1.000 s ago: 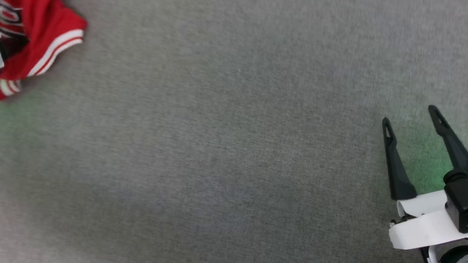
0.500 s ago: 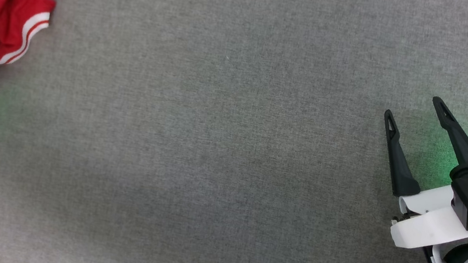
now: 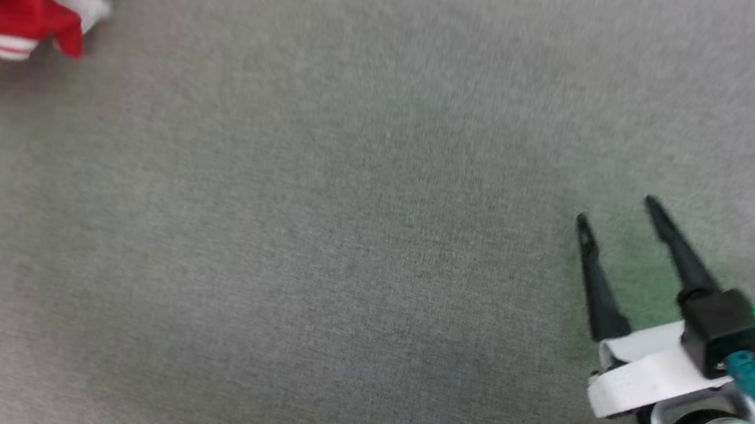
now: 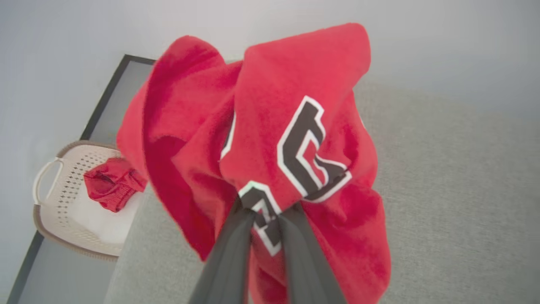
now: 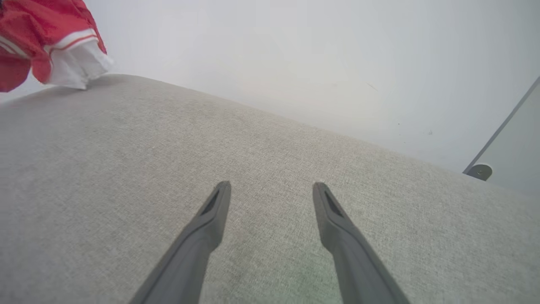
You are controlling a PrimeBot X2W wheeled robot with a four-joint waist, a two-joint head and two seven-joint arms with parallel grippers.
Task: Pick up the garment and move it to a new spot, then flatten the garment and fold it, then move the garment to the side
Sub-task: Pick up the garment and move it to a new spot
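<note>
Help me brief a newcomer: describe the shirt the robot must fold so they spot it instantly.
Start at the wide grey surface; at its far left, the left claw pinches a bunched red shirt. Unlike the plain red cloth in the beige basket past the surface's edge, this shirt bears black, white-outlined numerals and white striped trim.

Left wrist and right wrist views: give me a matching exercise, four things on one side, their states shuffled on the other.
Things:
1. jersey
2. basket
3. left gripper
4. right gripper

States:
A. open and empty
B. bunched, black numerals showing
C. shut on the jersey
D. beige, with a red cloth inside

Pairs: 1-B, 2-D, 3-C, 4-A
</note>
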